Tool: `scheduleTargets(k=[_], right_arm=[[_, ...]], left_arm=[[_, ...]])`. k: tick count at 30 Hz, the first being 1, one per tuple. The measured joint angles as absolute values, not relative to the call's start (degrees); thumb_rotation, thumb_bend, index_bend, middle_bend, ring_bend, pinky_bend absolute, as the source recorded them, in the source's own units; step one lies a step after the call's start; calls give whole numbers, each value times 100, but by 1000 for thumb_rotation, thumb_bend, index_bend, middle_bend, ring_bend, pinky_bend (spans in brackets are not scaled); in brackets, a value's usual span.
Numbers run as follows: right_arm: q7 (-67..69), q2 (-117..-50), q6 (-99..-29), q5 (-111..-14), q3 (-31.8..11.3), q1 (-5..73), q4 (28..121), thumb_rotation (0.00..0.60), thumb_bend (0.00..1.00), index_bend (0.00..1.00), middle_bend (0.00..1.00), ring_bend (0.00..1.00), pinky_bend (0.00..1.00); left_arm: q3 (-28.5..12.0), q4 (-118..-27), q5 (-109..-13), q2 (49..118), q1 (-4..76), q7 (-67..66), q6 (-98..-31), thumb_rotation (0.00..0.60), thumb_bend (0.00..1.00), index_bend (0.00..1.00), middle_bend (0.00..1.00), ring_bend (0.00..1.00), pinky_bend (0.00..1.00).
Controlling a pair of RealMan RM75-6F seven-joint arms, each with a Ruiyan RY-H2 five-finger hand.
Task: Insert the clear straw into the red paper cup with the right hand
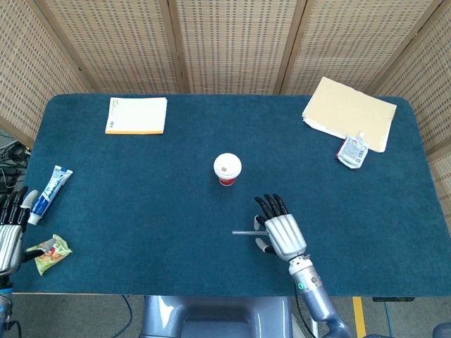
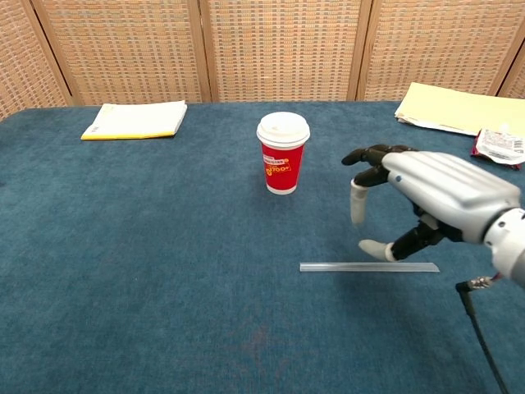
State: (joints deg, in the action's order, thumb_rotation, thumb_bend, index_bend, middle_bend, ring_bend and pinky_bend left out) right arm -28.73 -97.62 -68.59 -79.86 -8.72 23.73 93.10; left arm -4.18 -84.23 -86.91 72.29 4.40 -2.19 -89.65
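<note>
- The right hand [image 2: 426,201] hovers over the clear straw [image 2: 328,267]; its fingers are apart and hold nothing; in the chest view the thumb tip hangs just above the straw, and I cannot tell whether it touches.
- The straw lies flat on the blue table [image 1: 141,183], pointing left to right; in the head view only its left end [image 1: 243,232] shows beside the right hand [image 1: 280,232].
- The red paper cup [image 2: 283,153] stands upright with a white lid, further off and to the left of the straw, apart from it.
- The left hand [image 1: 10,229] sits at the near left edge, fingers apart and empty; a toothpaste tube [image 1: 48,190] and a snack packet [image 1: 49,252] lie beside it.
- A yellow-edged booklet [image 1: 137,115] lies far left; a tan folder [image 1: 349,113] and a small pouch [image 1: 351,151] lie far right.
</note>
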Motion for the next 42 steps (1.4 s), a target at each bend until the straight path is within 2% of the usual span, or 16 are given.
scheduleTargets(k=[7,24,42], right_arm=[[-3196,-10033,-6634,-7523,-1027,2611,9079,600,517,542,182,0,0],[-3191,-10470,-6259,-6959,-1085,2995,8423,600,519,522,167,0,0],[-3110,-10528,-6102,-6623,-1000,3146,8139,600,531,508,154,0,0]], left_arm=[[-435,-8340,-8621,7215,473,-59,-8868,600,109,0,0,0,0],[-468,-8238,-8484,7235,554,47,-8682,600,110,0,0,0,0],[-446,-8252,-8466,7239,584,3,-8635,600,110,0,0,0,0]])
